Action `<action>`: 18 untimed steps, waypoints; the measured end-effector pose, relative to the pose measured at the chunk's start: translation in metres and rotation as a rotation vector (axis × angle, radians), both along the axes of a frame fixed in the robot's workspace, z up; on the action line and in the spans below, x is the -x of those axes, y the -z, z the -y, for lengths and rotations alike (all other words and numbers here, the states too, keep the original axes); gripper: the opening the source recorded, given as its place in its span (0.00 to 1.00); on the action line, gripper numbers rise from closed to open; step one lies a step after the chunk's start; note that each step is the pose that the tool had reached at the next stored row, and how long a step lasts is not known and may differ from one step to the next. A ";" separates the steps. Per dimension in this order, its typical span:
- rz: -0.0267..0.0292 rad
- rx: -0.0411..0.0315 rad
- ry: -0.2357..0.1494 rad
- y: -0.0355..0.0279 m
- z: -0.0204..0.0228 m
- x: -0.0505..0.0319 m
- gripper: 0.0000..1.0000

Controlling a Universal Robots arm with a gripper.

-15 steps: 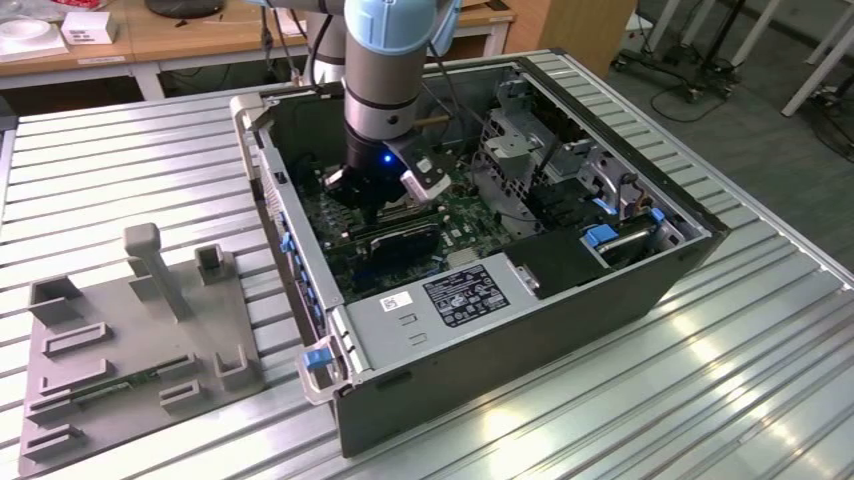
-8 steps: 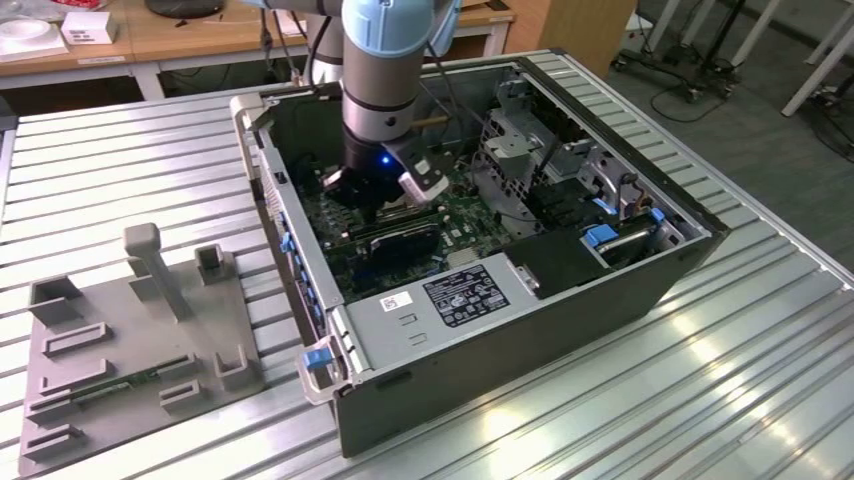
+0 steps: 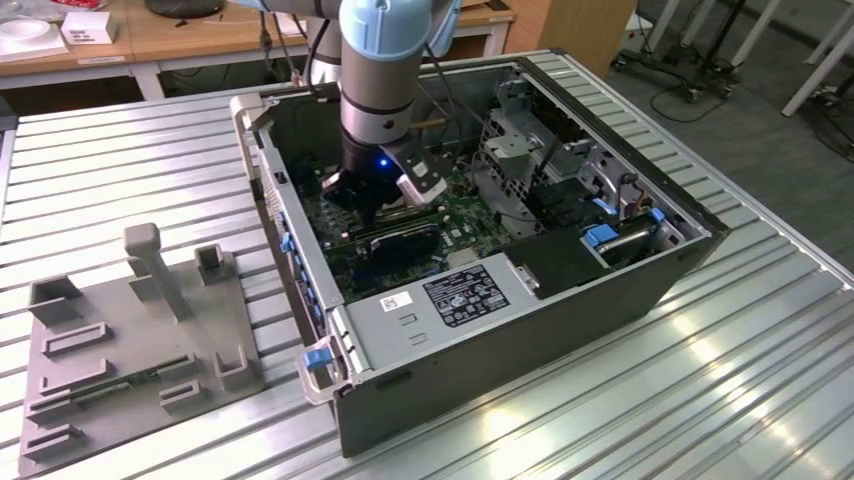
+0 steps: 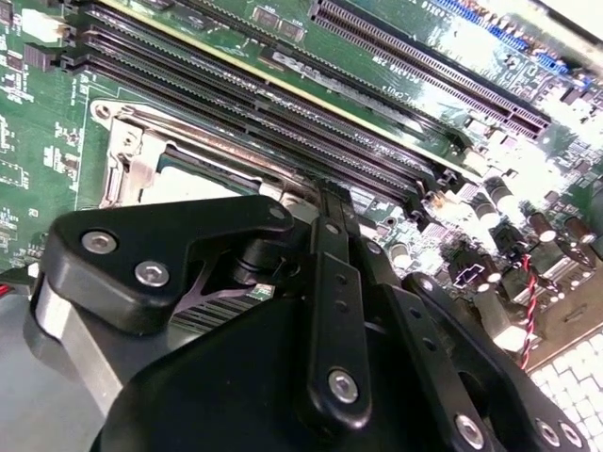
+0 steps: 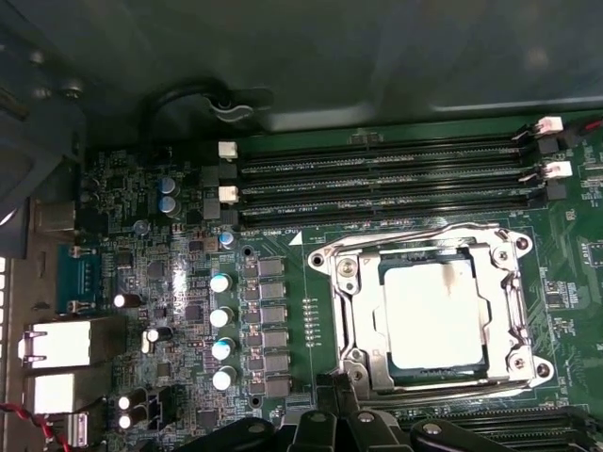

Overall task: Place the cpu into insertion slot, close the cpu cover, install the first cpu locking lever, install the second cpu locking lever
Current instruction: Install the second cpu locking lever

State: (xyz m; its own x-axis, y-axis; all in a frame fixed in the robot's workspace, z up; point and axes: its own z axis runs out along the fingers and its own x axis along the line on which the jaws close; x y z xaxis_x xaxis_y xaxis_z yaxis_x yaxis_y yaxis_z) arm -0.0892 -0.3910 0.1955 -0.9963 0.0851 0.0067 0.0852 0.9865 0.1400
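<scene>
I have the arm (image 3: 380, 90) reaching straight down into the open computer case (image 3: 534, 300), which lies on its side on the slatted metal table (image 3: 747, 380), with a grey fixture plate (image 3: 127, 350) resting on the table towards the exterior view's left, well apart from the case. Inside the case I see the green motherboard (image 5: 188, 282), and the gripper (image 3: 378, 207) hangs low over it, near the middle of the board. In the first wrist view the long black memory slots (image 5: 386, 174) run along the board's far edge, just beside the insertion slot (image 5: 344, 320), whose silvery metal frame sits flat on the board. The cpu (image 5: 435, 314) lies square inside that slot, pale face up, and the cpu cover (image 5: 513, 301) is down around it, its cut-out centre showing the chip. The gripper's black linkage (image 5: 363, 428) comes up just beside the near edge of the slot. In the second wrist view I see that linkage (image 4: 334, 311) crowding over one corner of the slot's frame (image 4: 127, 165); I cannot tell from here whether the claw is wide or narrow, nor whether it touches anything.
</scene>
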 end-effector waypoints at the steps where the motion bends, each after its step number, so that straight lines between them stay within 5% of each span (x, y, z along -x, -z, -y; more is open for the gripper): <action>1: 0.0000 0.0000 0.000 0.0002 0.0000 0.0000 0.11; 18: -0.0008 0.0035 0.000 -0.0002 0.0001 -0.0007 0.11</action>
